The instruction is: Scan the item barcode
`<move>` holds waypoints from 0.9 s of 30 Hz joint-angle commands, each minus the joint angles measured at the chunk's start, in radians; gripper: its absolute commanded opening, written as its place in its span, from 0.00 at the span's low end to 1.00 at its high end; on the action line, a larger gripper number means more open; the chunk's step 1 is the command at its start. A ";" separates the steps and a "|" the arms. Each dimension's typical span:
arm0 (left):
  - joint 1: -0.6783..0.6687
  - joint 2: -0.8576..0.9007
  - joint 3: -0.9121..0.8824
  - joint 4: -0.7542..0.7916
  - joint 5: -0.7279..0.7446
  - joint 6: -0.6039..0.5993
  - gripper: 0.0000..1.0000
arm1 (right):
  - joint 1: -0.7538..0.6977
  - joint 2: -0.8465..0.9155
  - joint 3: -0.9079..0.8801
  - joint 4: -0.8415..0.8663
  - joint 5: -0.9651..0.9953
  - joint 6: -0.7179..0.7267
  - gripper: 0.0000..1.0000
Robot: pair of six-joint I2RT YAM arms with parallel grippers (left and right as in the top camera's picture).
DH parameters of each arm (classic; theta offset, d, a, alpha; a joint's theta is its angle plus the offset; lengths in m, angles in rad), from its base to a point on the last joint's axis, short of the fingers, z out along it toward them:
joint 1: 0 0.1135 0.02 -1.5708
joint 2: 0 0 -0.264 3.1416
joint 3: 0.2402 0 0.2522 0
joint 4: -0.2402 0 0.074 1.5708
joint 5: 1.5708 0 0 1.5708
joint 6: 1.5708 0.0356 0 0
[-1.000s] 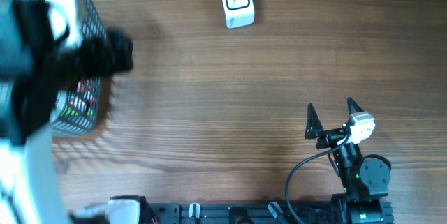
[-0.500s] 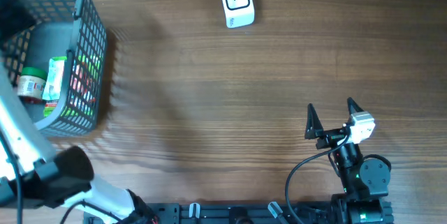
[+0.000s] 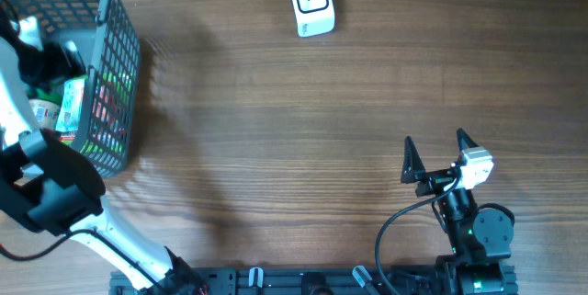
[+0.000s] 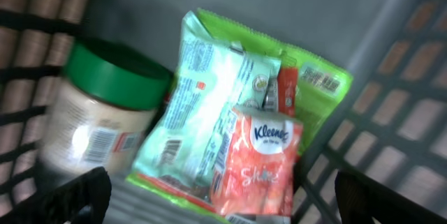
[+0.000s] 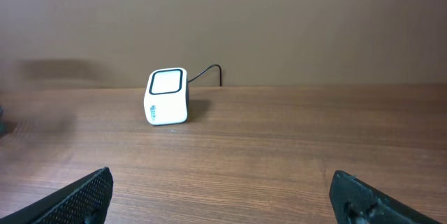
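**Left tool wide open over the basket's goods**

The wooden worktop (image 3: 276, 148) carries a dark wire basket (image 3: 115, 65) at its far left corner. The left tool (image 4: 223, 199) hangs over it, jaws spread wide and empty. The right tool (image 3: 435, 148), equally wide and empty, sits well apart. In the basket lie a green-lidded jar (image 4: 98, 123) with a barcoded label, a pale green packet (image 4: 202, 105) just beside it, and a red Kleenex pack (image 4: 262, 158) resting on that packet. The white scanner (image 3: 310, 3) stands at the far edge.
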 commanded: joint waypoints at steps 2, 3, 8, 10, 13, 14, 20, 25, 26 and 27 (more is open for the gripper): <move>-0.010 0.039 -0.156 0.125 0.024 0.097 1.00 | -0.007 -0.005 -0.001 0.006 -0.005 -0.008 1.00; -0.011 0.044 -0.181 0.145 0.039 0.122 1.00 | -0.007 -0.005 -0.001 0.006 -0.005 -0.007 1.00; -0.014 0.047 -0.221 0.201 0.093 0.152 1.00 | -0.007 -0.005 -0.001 0.006 -0.005 -0.007 1.00; -0.014 0.047 -0.220 0.208 0.092 0.152 1.00 | -0.007 -0.005 -0.001 0.006 -0.005 -0.007 1.00; -0.014 0.047 -0.221 0.204 0.092 0.150 1.00 | -0.007 -0.005 -0.001 0.006 -0.005 -0.007 1.00; -0.014 0.047 -0.221 0.195 0.092 0.150 1.00 | -0.007 -0.005 -0.001 0.006 -0.005 -0.007 1.00; -0.014 0.047 -0.284 0.187 0.092 0.119 1.00 | -0.007 -0.005 -0.001 0.006 -0.005 -0.007 1.00; -0.014 0.047 -0.388 0.248 0.089 0.115 0.82 | -0.007 -0.005 -0.001 0.006 -0.005 -0.007 1.00; -0.014 0.047 -0.389 0.252 0.089 0.109 0.72 | -0.007 -0.005 -0.001 0.006 -0.005 -0.007 1.00; -0.014 0.047 -0.388 0.259 0.089 0.092 0.63 | -0.007 -0.005 -0.001 0.006 -0.005 -0.008 1.00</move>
